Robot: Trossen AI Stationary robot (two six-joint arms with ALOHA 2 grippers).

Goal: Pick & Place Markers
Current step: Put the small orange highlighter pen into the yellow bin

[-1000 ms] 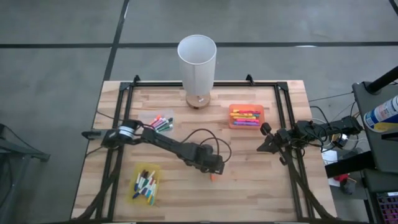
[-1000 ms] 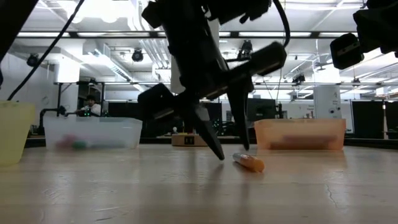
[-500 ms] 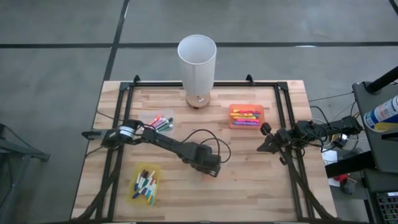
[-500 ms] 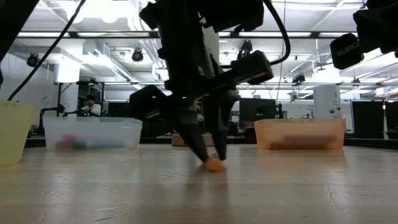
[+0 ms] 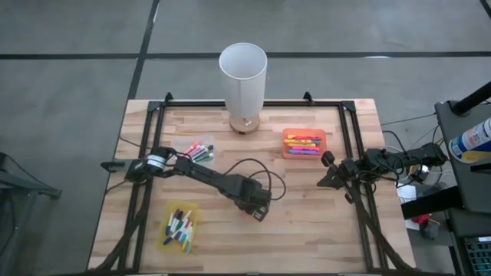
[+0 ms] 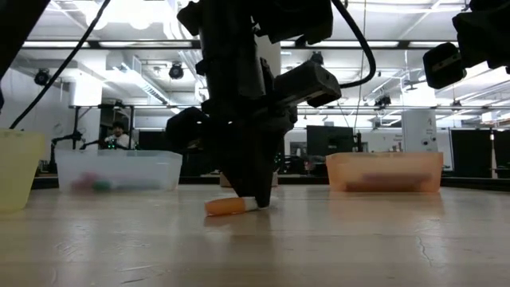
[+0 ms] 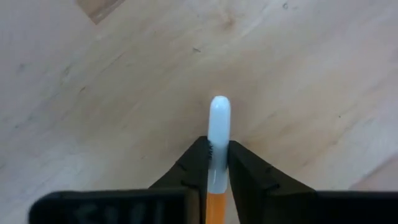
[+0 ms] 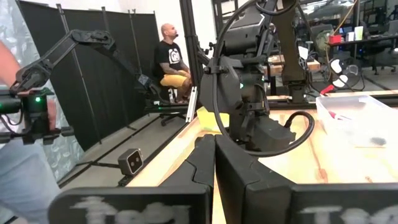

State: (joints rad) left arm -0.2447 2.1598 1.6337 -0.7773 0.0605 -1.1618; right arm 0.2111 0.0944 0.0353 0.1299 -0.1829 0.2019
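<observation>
Fingers [image 7: 196, 163] pinch an orange marker [image 7: 218, 130] against the wooden table [image 7: 112, 93].

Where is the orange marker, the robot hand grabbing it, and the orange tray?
orange marker [image 7: 219, 124], left wrist view, on its white end.
left hand [image 7: 217, 163], left wrist view, between the fingertips pinching the marker.
orange tray [image 5: 285, 152], high view, on its rim.

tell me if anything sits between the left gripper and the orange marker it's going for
Nothing visible does. The left gripper is already on the orange marker, a finger pressed to each side of its barrel, low at the bare wooden table. The right gripper waits shut at the table's right edge.
</observation>
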